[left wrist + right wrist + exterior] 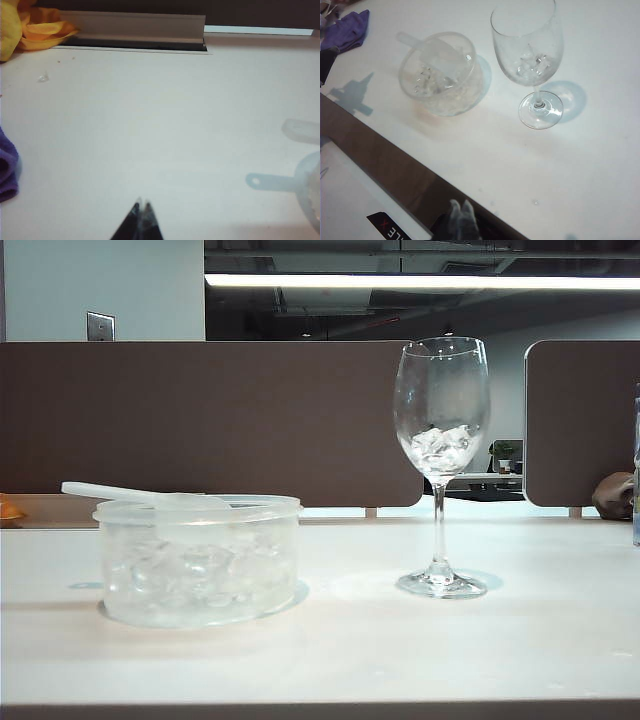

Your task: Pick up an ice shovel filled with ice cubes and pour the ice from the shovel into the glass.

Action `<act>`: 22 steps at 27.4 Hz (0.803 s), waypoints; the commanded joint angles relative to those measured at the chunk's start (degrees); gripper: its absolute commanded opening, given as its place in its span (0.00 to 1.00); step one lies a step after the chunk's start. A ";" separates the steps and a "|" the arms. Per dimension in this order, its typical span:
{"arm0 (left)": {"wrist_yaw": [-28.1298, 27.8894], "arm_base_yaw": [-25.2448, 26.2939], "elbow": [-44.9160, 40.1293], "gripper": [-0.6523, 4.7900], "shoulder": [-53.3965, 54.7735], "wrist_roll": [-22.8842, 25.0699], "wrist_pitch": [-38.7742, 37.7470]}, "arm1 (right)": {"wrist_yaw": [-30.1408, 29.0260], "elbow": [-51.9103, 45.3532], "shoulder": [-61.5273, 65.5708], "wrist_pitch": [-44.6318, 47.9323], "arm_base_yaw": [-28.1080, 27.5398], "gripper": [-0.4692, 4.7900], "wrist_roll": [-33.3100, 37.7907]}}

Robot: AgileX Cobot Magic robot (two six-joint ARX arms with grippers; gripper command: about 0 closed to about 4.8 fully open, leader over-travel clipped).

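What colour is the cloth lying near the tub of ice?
Purple. The cloth shows best in the right wrist view, beyond the tub.

White table (350, 650) carries everything. Round clear plastic tub (200, 560) sits on it, full of ice. Glass (440, 465) stands upright on its foot right of tub in exterior view, near but apart, w/ a few cubes in the bowl. Purple cloth (347, 29) lies well away from tub, on the side opposite the glass. Yellow cloth (25, 27) at table's far edge, also well apart from tub.
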 commanded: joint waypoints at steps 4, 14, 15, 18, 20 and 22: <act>-0.15 0.09 0.02 0.11 0.04 0.28 -0.46 | -0.17 0.31 -0.04 0.59 0.04 0.08 -0.35; -0.15 0.09 0.02 0.11 0.04 0.28 -0.46 | 0.31 0.31 -0.13 0.68 0.04 0.09 -0.59; -0.15 0.09 0.02 0.11 0.04 0.28 -0.46 | 1.31 0.28 -0.48 1.03 0.11 0.09 -1.25; -0.15 0.09 0.02 0.11 0.04 0.26 -0.46 | 3.74 -0.07 -1.79 4.44 0.20 0.09 -1.84; -0.15 0.09 0.02 0.11 0.04 0.26 -0.46 | 4.26 -0.98 -3.13 8.63 0.85 0.09 -1.81; -0.15 0.09 0.02 0.11 0.04 0.26 -0.46 | 5.73 -2.69 -5.07 13.35 1.99 0.09 -1.79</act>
